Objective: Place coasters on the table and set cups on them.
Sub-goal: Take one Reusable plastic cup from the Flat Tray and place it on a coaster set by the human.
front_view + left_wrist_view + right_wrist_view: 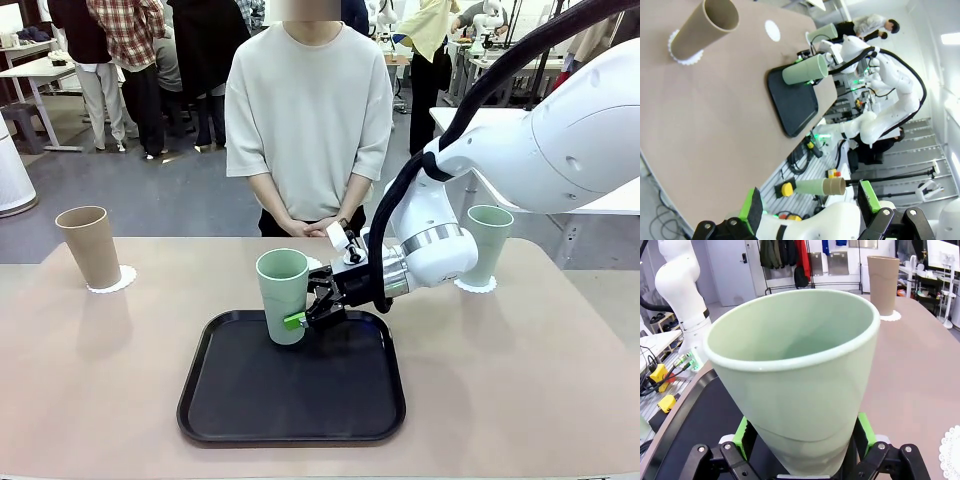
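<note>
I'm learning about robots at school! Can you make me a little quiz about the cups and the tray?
1. True or false: the tan cup stands on a coaster.
2. Where is the nearest mint cup? A) on the black tray B) on a bare coaster
3. Fill in: the right gripper's pads sit either side of the ____ cup.

Key: 1 true; 2 A; 3 mint.

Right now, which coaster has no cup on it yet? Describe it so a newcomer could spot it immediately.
Start at the black tray in the middle of the table. Just beyond its far edge, behind the mint cup between the right gripper's pads, lies a white scalloped coaster. Unlike the other two coasters, it is bare.
</note>
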`<state>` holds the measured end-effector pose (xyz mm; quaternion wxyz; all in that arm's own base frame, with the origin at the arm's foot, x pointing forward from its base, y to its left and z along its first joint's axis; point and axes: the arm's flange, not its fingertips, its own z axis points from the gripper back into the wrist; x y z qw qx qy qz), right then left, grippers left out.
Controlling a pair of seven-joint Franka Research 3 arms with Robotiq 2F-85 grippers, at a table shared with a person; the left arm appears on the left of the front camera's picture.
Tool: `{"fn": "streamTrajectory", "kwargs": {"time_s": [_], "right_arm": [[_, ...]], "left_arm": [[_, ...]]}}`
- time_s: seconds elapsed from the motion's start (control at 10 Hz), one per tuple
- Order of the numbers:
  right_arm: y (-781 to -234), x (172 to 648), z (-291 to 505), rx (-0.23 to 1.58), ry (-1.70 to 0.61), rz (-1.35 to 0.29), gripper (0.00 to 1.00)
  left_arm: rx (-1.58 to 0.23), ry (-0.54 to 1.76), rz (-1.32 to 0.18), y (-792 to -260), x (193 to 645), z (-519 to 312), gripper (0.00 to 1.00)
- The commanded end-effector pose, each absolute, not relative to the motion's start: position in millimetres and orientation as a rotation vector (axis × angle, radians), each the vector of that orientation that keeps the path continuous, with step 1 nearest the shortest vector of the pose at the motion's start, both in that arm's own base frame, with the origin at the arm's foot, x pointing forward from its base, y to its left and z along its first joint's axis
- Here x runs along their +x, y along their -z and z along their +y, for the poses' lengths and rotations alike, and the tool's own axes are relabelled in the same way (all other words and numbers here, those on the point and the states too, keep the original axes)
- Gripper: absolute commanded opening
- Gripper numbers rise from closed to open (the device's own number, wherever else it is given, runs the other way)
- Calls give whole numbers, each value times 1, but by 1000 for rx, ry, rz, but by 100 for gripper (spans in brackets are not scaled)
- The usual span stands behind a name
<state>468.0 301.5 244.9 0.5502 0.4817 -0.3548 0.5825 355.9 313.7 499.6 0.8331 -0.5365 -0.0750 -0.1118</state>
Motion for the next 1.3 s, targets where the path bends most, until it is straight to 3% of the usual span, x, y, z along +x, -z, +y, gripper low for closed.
{"fn": "streamTrajectory", "kwargs": {"time_s": [0.0, 0.1, 0.2, 0.3, 0.4, 0.5, 0.7, 0.8, 1.2], "right_arm": [[-240, 467, 301, 1175, -1361, -907, 100], [-239, 468, 302, 1194, -1366, -898, 100], [-239, 467, 303, 1200, -1376, -896, 87], [-239, 467, 303, 1203, -1380, -897, 45], [-238, 467, 303, 1202, -1381, -893, 28], [-238, 467, 302, 1200, -1378, -892, 0], [-239, 469, 301, 1198, -1362, -894, 0], [-242, 469, 298, 1184, -1363, -913, 24], [-313, 465, 274, 1134, -1293, -1103, 24]], "left_arm": [[-1142, 237, -161, -501, 353, 315, 100], [-1142, 237, -161, -501, 353, 315, 100], [-1142, 237, -161, -501, 353, 315, 100], [-1142, 237, -161, -501, 353, 315, 100], [-1142, 237, -161, -501, 353, 315, 100], [-1142, 237, -161, -501, 353, 315, 100], [-1142, 237, -161, -501, 353, 315, 100], [-1142, 237, -161, -501, 353, 315, 100], [-1142, 237, -161, -501, 353, 315, 100]]}}
